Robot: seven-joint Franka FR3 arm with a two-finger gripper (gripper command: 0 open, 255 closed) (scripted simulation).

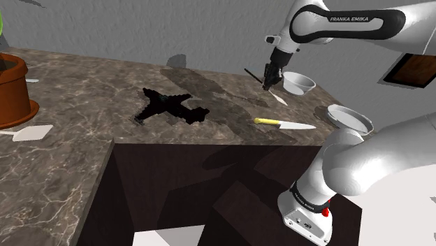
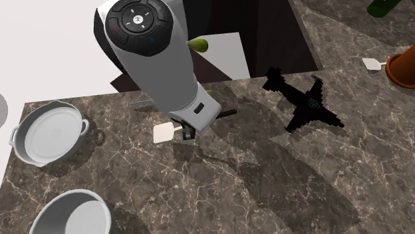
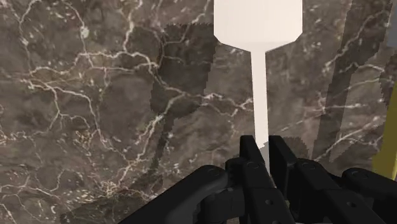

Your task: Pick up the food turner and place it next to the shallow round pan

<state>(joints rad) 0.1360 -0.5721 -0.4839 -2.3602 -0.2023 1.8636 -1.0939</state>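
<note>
My gripper point(image 1: 270, 77) is shut on the food turner, clasping its thin shaft a little above the marble counter. The turner's white blade point(image 1: 281, 100) points down toward the counter and its dark handle point(image 1: 251, 73) sticks up behind the fingers. In the wrist view the white blade point(image 3: 256, 19) lies ahead of the gripper point(image 3: 262, 151), casting a shadow on the marble. In the second exterior view the blade point(image 2: 163, 132) shows beside the gripper point(image 2: 187, 131). The shallow round pan point(image 1: 349, 119) point(image 2: 48, 131), grey with two handles, stands apart from the turner.
A deeper grey bowl point(image 1: 299, 82) point(image 2: 70, 213) stands just behind the gripper. A yellow-handled knife point(image 1: 283, 124) lies near the counter edge. A black cross-shaped object point(image 1: 168, 106) point(image 2: 306, 103) sits mid-counter. A terracotta pot point(image 1: 14, 87) stands far left. The counter edge point(image 1: 112, 143) drops off.
</note>
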